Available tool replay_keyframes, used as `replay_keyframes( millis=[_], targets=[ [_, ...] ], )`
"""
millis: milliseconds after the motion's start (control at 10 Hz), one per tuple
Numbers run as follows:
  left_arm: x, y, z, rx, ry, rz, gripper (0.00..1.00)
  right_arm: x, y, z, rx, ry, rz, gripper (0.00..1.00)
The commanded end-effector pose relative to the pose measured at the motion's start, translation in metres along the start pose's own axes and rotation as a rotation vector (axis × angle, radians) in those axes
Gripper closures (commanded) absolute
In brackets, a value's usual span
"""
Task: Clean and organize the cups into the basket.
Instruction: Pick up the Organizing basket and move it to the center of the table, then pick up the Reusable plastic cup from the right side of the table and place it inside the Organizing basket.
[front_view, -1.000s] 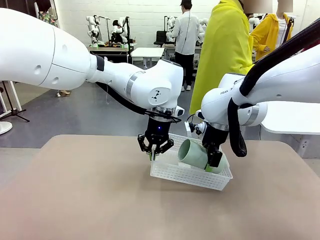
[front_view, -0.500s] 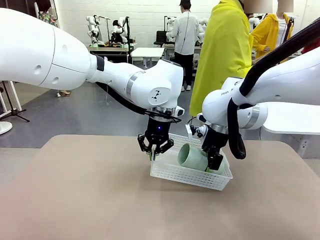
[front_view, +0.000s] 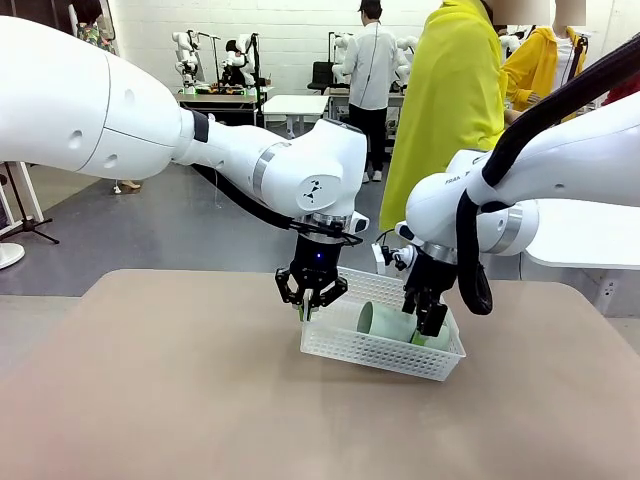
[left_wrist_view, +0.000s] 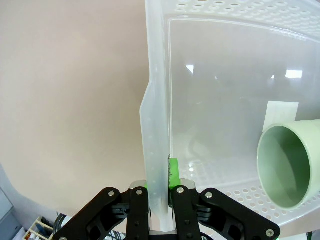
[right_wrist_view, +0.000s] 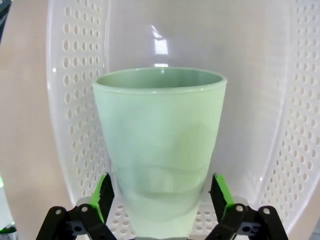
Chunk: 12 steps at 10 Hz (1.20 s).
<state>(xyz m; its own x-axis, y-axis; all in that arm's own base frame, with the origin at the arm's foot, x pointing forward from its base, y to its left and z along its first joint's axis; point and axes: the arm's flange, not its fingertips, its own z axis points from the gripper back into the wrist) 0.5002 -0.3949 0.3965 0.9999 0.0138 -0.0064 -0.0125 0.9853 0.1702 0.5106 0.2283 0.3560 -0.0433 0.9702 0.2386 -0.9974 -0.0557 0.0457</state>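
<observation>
The white lattice basket (front_view: 375, 352) sits tilted on the table, its left end lifted. My left gripper (front_view: 309, 311) is shut on that end's rim; the left wrist view shows the basket wall (left_wrist_view: 155, 125) pinched by my left gripper (left_wrist_view: 161, 186). The pale mint green cup (front_view: 386, 322) lies on its side inside, mouth toward the left gripper, also seen as the cup (left_wrist_view: 290, 167). My right gripper (front_view: 432, 320) stands open at the cup's base end. In the right wrist view the cup (right_wrist_view: 160, 140) lies between the spread fingers of my right gripper (right_wrist_view: 162, 200). The brown cups are out of view.
The tan table (front_view: 160, 390) spreads wide to the left and front of the basket. A person in a yellow garment (front_view: 450, 90) stands at the far side. The perforated basket wall (right_wrist_view: 75, 100) curves around the cup.
The right gripper has let go of the mint cup inside the basket, and its fingers have spread off the cup. The left gripper has stayed on the rim.
</observation>
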Motion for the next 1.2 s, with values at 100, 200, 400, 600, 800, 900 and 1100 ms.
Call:
replay_keyframes(
  millis=[100, 200, 400, 600, 800, 900, 1100],
  targets=[
    [-0.002, 0.003, -0.002, -0.012, -0.006, -0.002, 1.00, -0.030, 0.033, 0.049, -0.061, -0.121, -0.060, 0.00],
    [-0.002, 0.003, -0.002, -0.012, -0.006, -0.002, 1.00, -0.049, 0.052, 0.074, -0.082, -0.177, -0.101, 0.00],
    [-0.002, 0.003, -0.002, -0.012, -0.006, -0.002, 1.00, -0.104, 0.096, 0.114, -0.129, -0.330, -0.135, 0.00],
    [-0.002, 0.003, -0.002, -0.012, -0.006, -0.002, 1.00, -0.163, 0.135, 0.137, -0.162, -0.504, -0.122, 0.00],
    [-0.002, 0.003, -0.002, -0.012, -0.006, -0.002, 1.00, -0.232, 0.153, 0.157, -0.146, -0.748, -0.065, 0.00],
    [-0.002, 0.003, -0.002, -0.012, -0.006, -0.002, 1.00, -0.261, 0.154, 0.164, -0.143, -0.869, -0.044, 0.00],
    [-0.002, 0.003, -0.002, -0.012, -0.006, -0.002, 1.00, -0.312, 0.150, 0.172, -0.164, -1.042, -0.080, 0.00]
  ],
)
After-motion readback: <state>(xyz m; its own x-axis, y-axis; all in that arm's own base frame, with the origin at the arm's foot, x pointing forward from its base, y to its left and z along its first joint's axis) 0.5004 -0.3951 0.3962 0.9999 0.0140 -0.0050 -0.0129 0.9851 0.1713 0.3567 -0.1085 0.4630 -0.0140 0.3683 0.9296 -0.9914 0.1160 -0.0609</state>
